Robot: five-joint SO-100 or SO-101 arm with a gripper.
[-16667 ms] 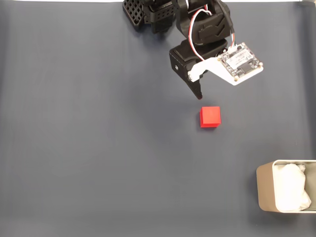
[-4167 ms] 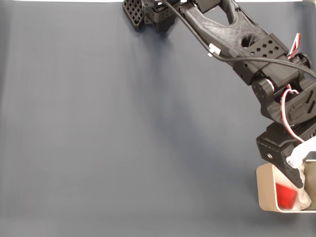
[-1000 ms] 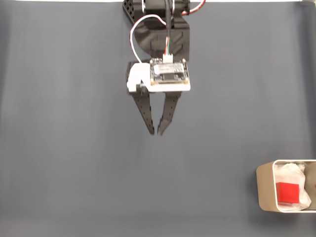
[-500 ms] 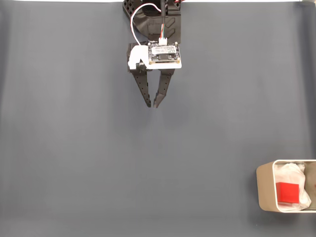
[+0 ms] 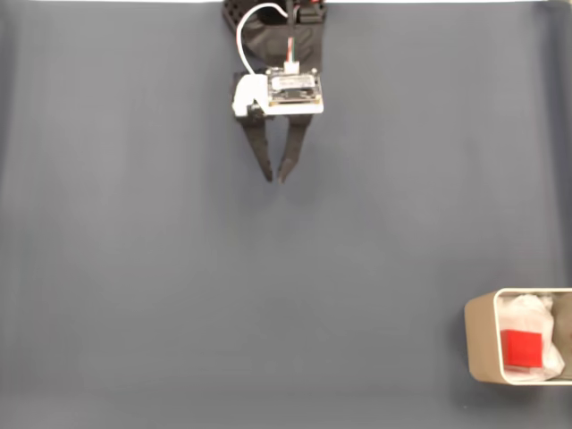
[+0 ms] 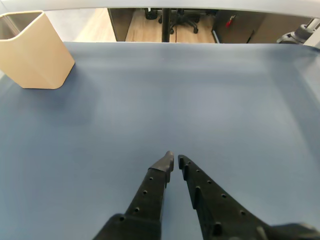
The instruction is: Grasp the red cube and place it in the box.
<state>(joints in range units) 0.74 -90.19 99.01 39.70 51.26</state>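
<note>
The red cube lies inside the box at the lower right of the fixed view, resting on the white lining, so the placing looks done. The gripper sits near the top centre of that frame, well apart from the box, over bare grey worktop. Its fingers are drawn nearly together with nothing between them; the wrist view shows a thin gap at the tips, though whether they are fully clenched is hard to tell from that angle. In the wrist view the box appears at the upper left, its beige outer wall facing the camera. The step in hand seems to be the arm's return toward its base at the top edge. To do that well, the arm should travel clear of the worktop, keep its fingers from catching the cloth-like surface, and settle without any swing back toward the box that might disturb the cube.
</note>
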